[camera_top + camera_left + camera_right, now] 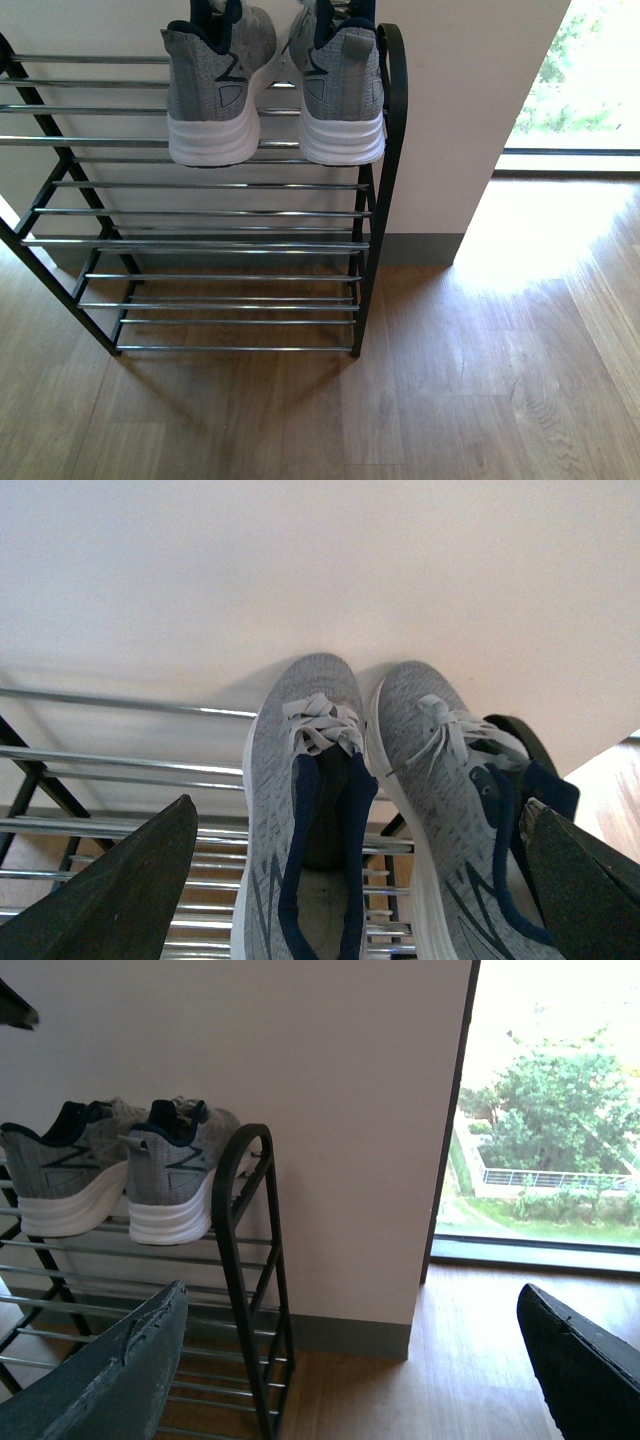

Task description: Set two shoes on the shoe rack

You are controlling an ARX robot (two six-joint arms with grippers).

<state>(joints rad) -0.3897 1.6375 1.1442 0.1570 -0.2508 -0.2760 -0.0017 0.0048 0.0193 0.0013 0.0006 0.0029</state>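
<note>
Two sneakers (212,90) atop rack (200,243), wall (460,100) behind; left claw (357,805), right claw (352,1290) spread.

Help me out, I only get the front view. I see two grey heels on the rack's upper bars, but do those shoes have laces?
Observer: Yes. The left wrist view shows pale laces on both grey sneakers, with their toes toward the wall.
Operator: Is a claw gripping them?
Observer: No. The left gripper is open, its fingers spread wide with nothing clamped between them.
Operator: And the other claw?
Observer: The right gripper is open and empty too. It points at the wall beside the shoe rack's end frame.
</note>
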